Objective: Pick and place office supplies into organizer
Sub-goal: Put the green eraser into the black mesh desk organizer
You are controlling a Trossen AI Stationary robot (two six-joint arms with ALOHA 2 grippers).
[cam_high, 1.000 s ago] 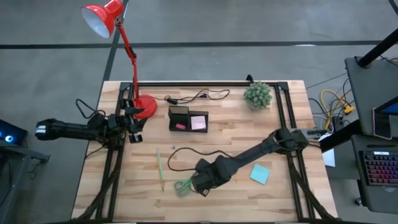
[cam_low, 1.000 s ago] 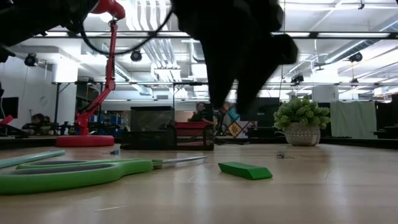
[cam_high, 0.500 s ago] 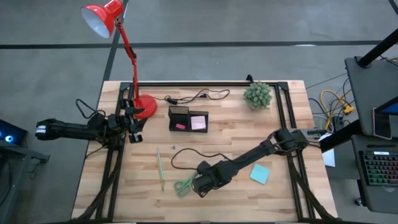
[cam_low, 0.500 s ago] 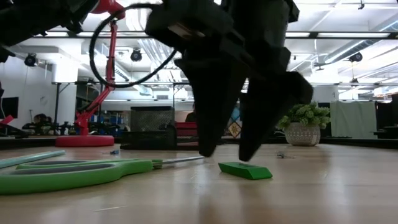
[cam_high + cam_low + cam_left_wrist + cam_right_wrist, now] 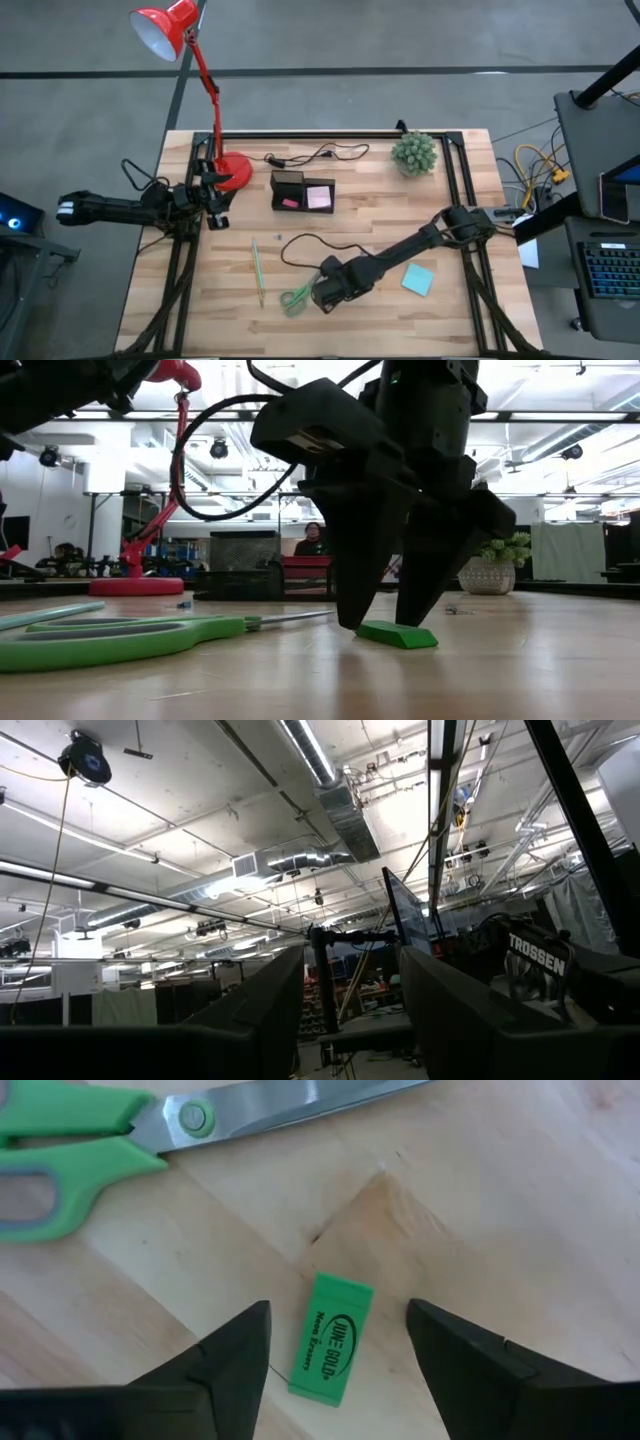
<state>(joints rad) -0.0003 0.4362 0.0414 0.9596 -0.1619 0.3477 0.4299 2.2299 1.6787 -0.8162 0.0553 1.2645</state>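
The right hand [image 5: 335,1355] hangs low over the wooden worktop [image 5: 380,220] with its two dark fingers spread wide, one on either side of a small green eraser [image 5: 331,1340] and, in the low view, their tips right down at it; whether they touch it cannot be told. The eraser is a flat rectangular block with dark printed lettering along its length, and its long axis runs down the gap between the fingers rather than across it. Just beside the eraser lie the green-handled scissors [image 5: 120,1125], closed, their smooth metal blades pointing away from the looped plastic handles and passing the eraser's far end without touching it. In the high view the eraser is hidden under the right hand; the thin green pencil [image 5: 258,271] lies beyond the scissors from it, well apart, and the teal sticky-note pad [image 5: 418,279] lies flat on the opposite side. The black organizer [image 5: 303,190], holding a pink pad in its low tray, stands well away from the eraser towards the red lamp [image 5: 190,70]. The left hand [image 5: 214,193] waits near the lamp's base, its fingers parted.
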